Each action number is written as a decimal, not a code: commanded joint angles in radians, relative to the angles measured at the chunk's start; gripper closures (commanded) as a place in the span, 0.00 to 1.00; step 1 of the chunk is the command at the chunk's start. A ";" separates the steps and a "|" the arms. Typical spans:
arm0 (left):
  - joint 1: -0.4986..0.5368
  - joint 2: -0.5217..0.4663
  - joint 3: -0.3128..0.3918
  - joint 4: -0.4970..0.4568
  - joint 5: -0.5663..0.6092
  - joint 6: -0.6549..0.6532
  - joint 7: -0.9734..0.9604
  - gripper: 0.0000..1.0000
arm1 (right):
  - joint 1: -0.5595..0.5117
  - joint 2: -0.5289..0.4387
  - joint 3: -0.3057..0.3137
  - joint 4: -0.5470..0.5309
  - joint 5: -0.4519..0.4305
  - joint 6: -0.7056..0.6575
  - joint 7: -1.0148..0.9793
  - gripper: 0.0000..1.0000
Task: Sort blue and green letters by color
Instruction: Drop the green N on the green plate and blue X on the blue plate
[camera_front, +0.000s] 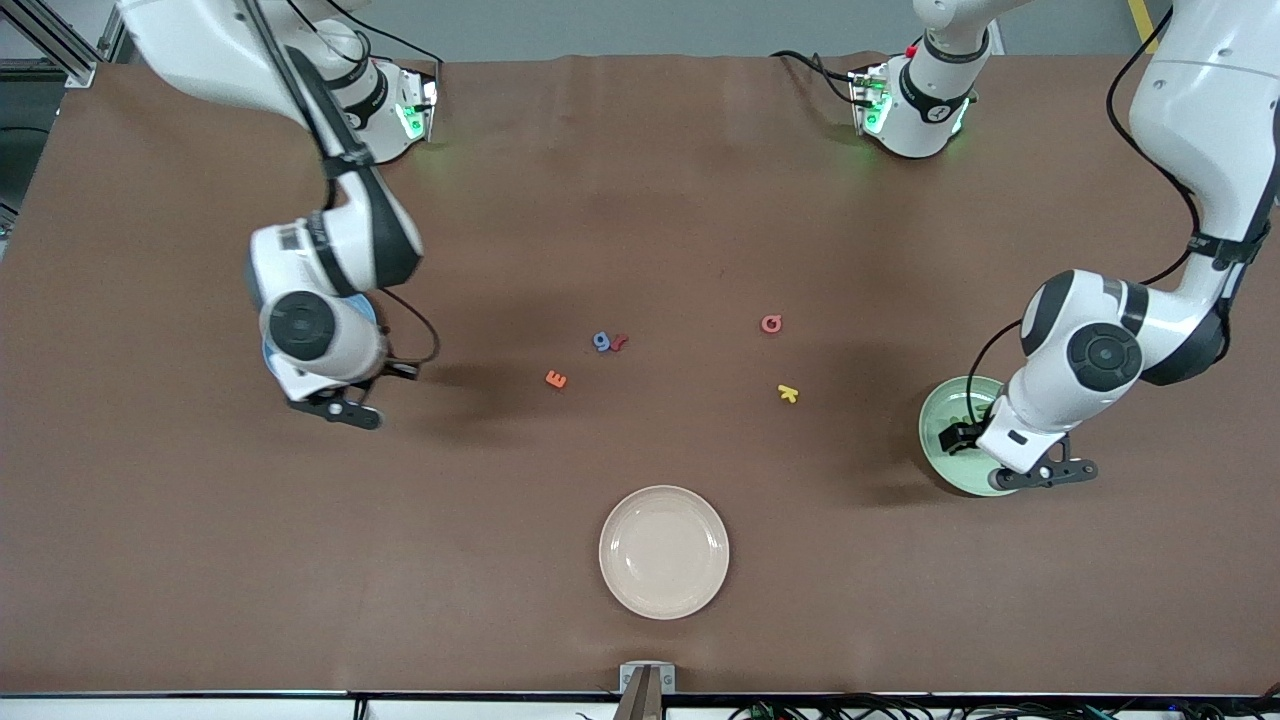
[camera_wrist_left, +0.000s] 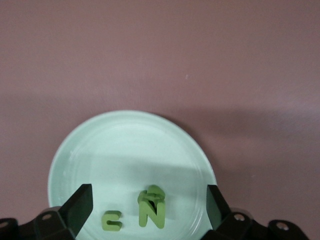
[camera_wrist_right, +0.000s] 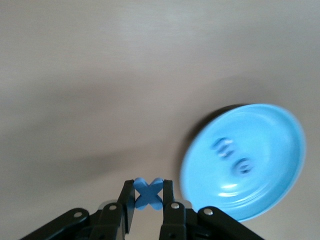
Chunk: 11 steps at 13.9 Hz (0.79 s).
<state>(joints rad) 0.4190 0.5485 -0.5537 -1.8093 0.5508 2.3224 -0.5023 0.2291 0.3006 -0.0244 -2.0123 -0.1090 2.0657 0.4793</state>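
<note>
Cream plate (camera_front: 663, 551) sits empty; left gripper (camera_wrist_left: 149, 207) gapes over the green plate (camera_wrist_left: 100, 150); right gripper (camera_wrist_right: 148, 200) pinches a blue x (camera_wrist_right: 148, 192).

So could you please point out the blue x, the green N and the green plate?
blue x (camera_wrist_right: 148, 193), right wrist view, its crossing centre.
green N (camera_wrist_left: 152, 214), left wrist view, its diagonal stroke.
green plate (camera_wrist_left: 130, 145), left wrist view, bare inner surface.

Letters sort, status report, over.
Left gripper open over green plate, green letters in it. Right gripper shut on blue x beside blue plate. Nothing blocking.
</note>
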 joint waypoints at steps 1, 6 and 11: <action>0.006 -0.055 -0.046 0.095 0.009 -0.134 0.045 0.00 | -0.126 -0.141 0.023 -0.216 -0.009 0.127 -0.172 1.00; 0.007 -0.084 -0.120 0.287 -0.003 -0.418 0.099 0.00 | -0.345 -0.141 0.023 -0.407 -0.009 0.419 -0.470 0.99; 0.001 -0.162 -0.174 0.400 -0.130 -0.595 0.108 0.00 | -0.387 -0.118 0.024 -0.411 -0.009 0.444 -0.510 0.00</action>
<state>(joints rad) 0.4177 0.4458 -0.7337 -1.4298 0.4870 1.7673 -0.4187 -0.1461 0.1934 -0.0228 -2.4108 -0.1091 2.5001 -0.0301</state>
